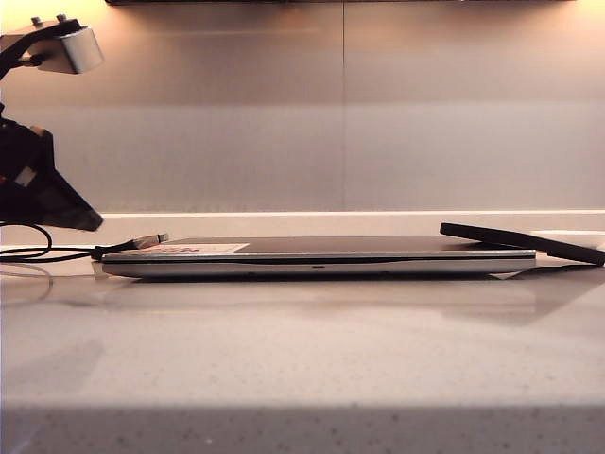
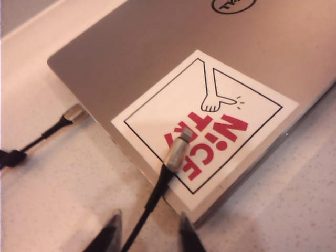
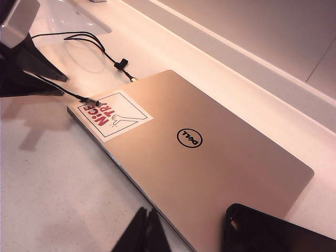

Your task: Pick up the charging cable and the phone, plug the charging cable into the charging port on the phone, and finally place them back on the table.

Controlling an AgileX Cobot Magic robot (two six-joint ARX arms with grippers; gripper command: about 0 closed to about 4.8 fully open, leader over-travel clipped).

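Exterior view: speckled pale table (image 1: 302, 359), grey panelled wall (image 1: 378, 113); left claw (image 2: 149, 231) open, right claw (image 3: 146, 231) shut, empty.

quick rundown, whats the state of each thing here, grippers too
laptop: closed, flat on the table
charging cable: unplugged, plug tip lying on the laptop's sticker, not held
phone: one end propped on the laptop, tilted, not held
left gripper: open, fingers either side of the cable
right gripper: shut, empty, above the table by the laptop
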